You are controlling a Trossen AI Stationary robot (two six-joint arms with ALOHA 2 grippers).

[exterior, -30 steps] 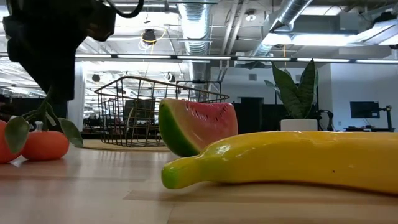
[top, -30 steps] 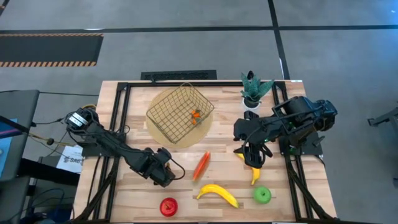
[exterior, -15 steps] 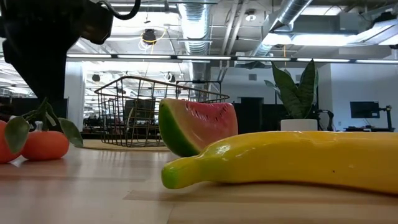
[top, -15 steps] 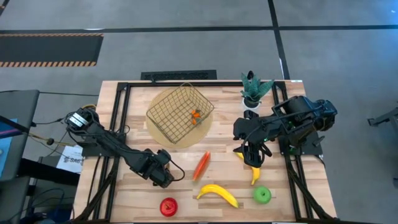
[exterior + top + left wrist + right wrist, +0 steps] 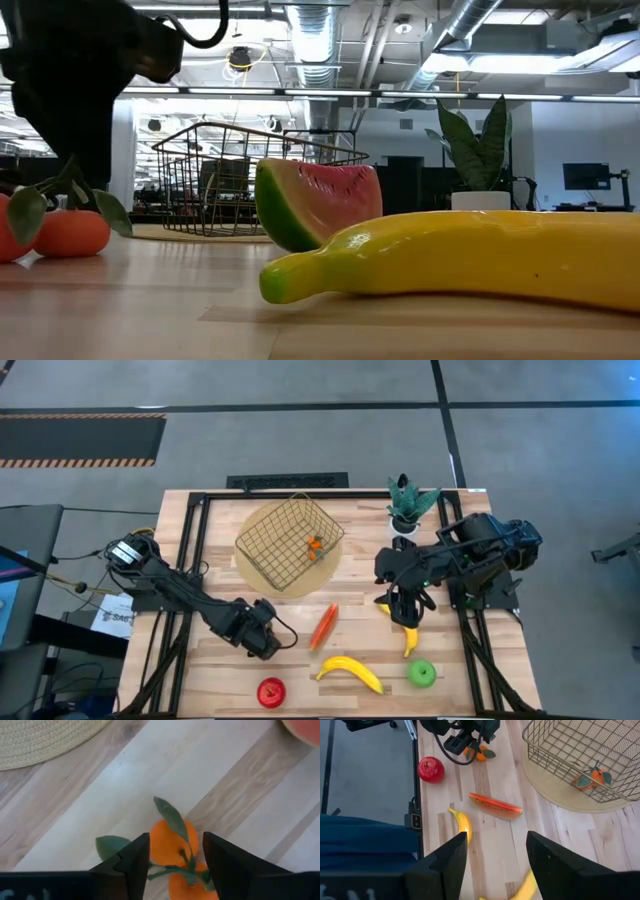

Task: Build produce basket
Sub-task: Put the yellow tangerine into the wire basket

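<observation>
- Wire-mesh, dark-gold, the basket (image 5: 289, 544) sits on a round woven mat (image 5: 262, 578) at the back of the desk (image 5: 300, 670), with one leafy orange piece (image 5: 314, 545) already inside.
- Most of the produce is not yet in the basket: red apple (image 5: 270, 692), green apple (image 5: 422, 674), large banana (image 5: 351, 671), small banana (image 5: 408, 641), watermelon slice (image 5: 324, 626) and a second leafy orange (image 5: 175, 851).
- Left pincer (image 5: 174, 857) hangs low over that second orange, fingers spread on either side of it, nothing gripped; the orange lies right between them.
- Right pincer (image 5: 407, 615) hovers above the small banana, fingers parted and empty, just beside the potted plant (image 5: 410, 503).
- Judged from this, loading is at an early stage.
</observation>
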